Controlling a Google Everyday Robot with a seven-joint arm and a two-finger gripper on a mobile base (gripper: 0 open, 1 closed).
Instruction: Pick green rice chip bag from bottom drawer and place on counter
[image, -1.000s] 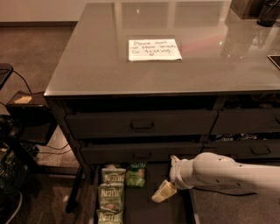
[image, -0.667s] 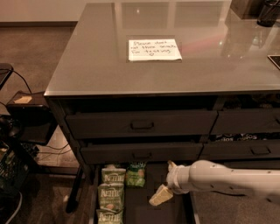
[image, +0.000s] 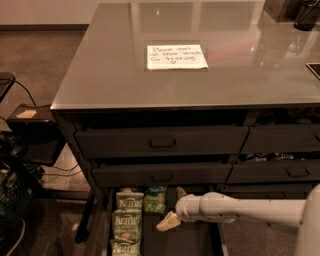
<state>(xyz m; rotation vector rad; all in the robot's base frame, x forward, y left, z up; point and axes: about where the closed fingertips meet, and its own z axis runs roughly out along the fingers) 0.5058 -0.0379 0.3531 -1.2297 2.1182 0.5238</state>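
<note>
Leftward the white arm had crept over the last second, carrying the gripper (image: 174, 207) from the drawer's right side to just right of the green rice chip bag (image: 155, 199). Its two cream fingers stood spread, one toward the far end and one nearer me, with nothing held between them. The bag lay at the far end of the bottom drawer (image: 192, 242), close under the closed drawer (image: 161, 174) above, and just beside the farthest Kettle bag (image: 129, 200) on its left. That crowding was what worried me: a close from this side could shove the slick little bag left into the Kettle bags, or pinch one of them along with it. Coming up too steeply, the arm might also knock the drawer front overhead before reaching the counter (image: 115, 75).
</note>
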